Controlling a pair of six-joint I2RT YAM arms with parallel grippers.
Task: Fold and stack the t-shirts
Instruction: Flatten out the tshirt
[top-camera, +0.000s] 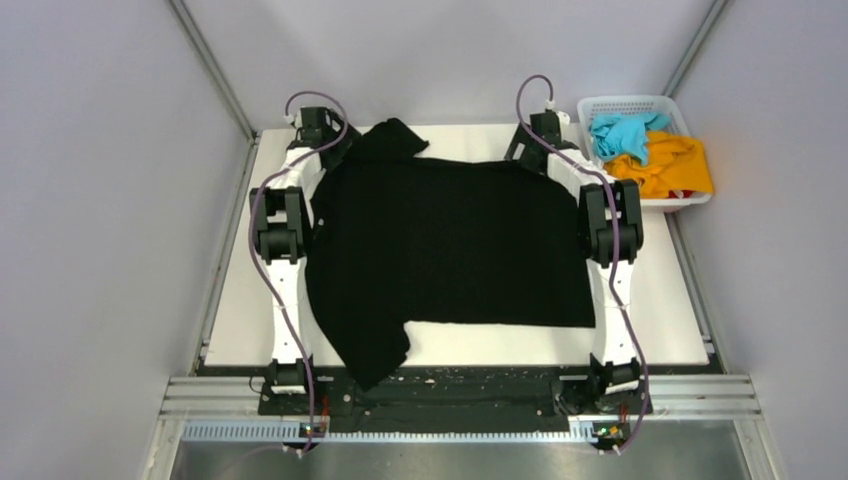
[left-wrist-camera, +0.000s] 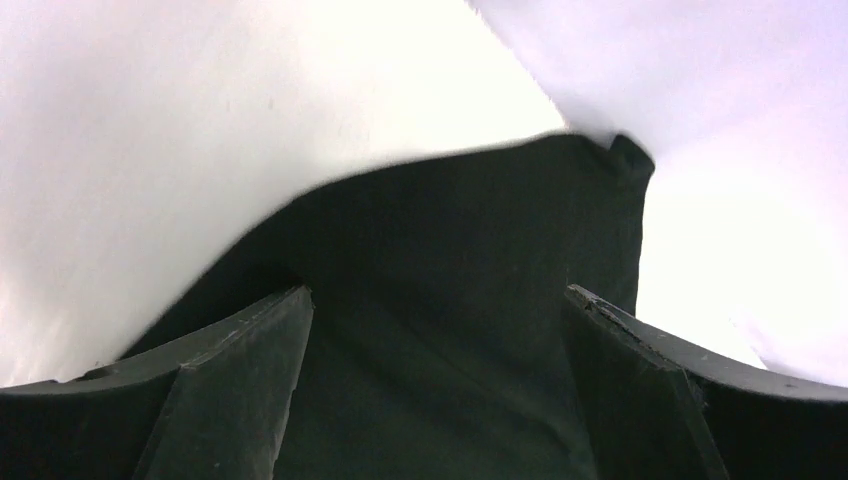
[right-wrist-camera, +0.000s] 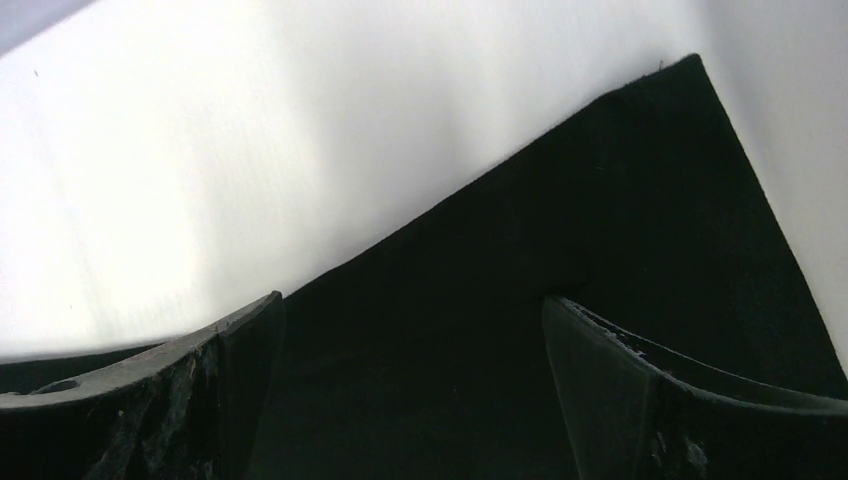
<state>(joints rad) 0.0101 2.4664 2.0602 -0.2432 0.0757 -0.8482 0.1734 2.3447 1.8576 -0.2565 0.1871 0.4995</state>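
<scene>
Lying spread flat, the black t-shirt (top-camera: 450, 250) has left hand (left-wrist-camera: 437, 292) and right hand (right-wrist-camera: 412, 298) open over it.

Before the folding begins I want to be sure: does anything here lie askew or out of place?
Yes. The black t-shirt lies slanted on the table, and its near sleeve hangs past the near edge. In the basket, the orange t-shirt spills over the rim.

Black t-shirt (top-camera: 450, 250) (basket (top-camera: 620, 104) white)
</scene>
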